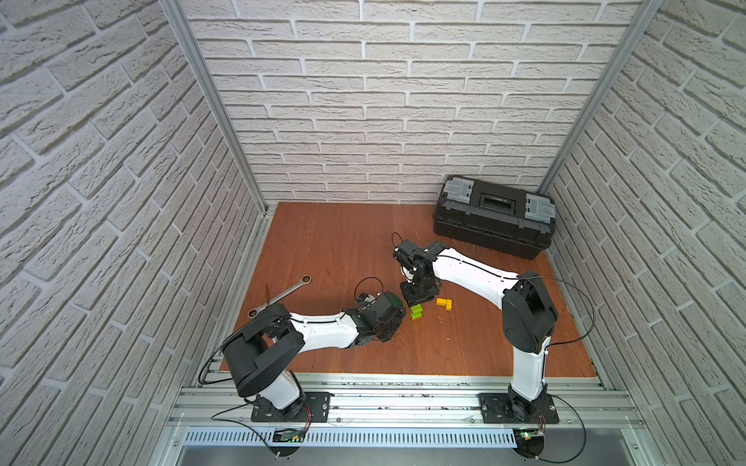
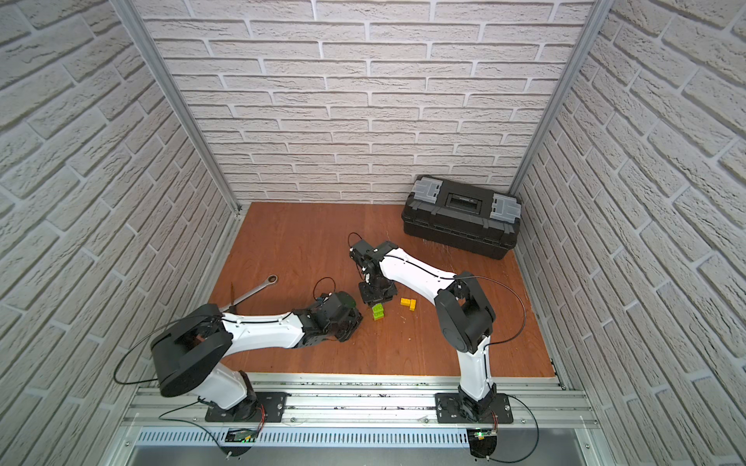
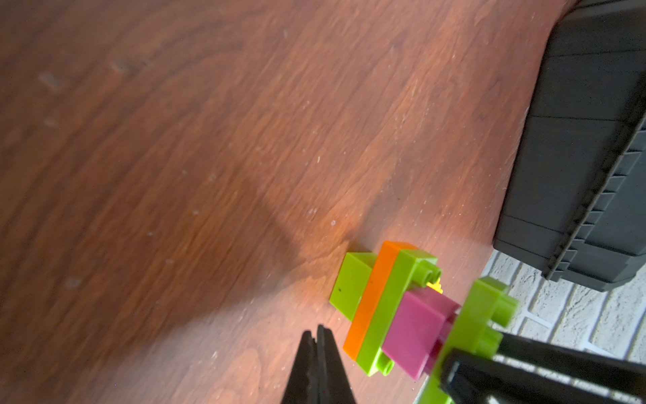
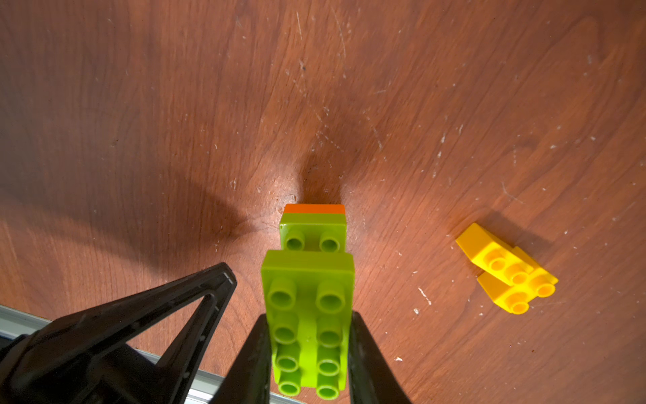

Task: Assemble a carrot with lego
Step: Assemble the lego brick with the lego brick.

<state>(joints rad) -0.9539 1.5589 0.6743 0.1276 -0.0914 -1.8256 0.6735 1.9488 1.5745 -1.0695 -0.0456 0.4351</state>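
Carrot (image 3: 391, 314) is stood upright mid-table (image 1: 343, 242) between the two grippers, with five of seven lego pieces stacked. Layers from the table up: small lime green brick (image 3: 351, 283), orange brick (image 3: 370, 304), long lime green brick (image 3: 393, 297), pink brick (image 3: 419, 328), top lime green brick (image 4: 307, 314). The top brick is clamped by its long sides in the right gripper (image 4: 308, 320), fingers narrowed onto it. It is seen touching the pink layer, but whether it is fully pressed home cannot be told. Left gripper (image 3: 316, 335) is held with fingers pressed together and nothing between them, tips just beside the stack's lower layers and apart from them. Progress is judged as body nearly done. Left to do: top green to be seated and released, then the two yellow bricks (image 4: 507, 271) to be fitted. These are lying loose on the table, touching each other, near the stack on the right arm's side. Count: lime green 3, orange 1, pink 1, yellow 2. Non-task: 1 wrench (image 1: 282, 295), 1 screwdriver (image 1: 267, 294) with only the shaft seen, 1 lidded black toolbox (image 1: 494, 218) at the far right corner.
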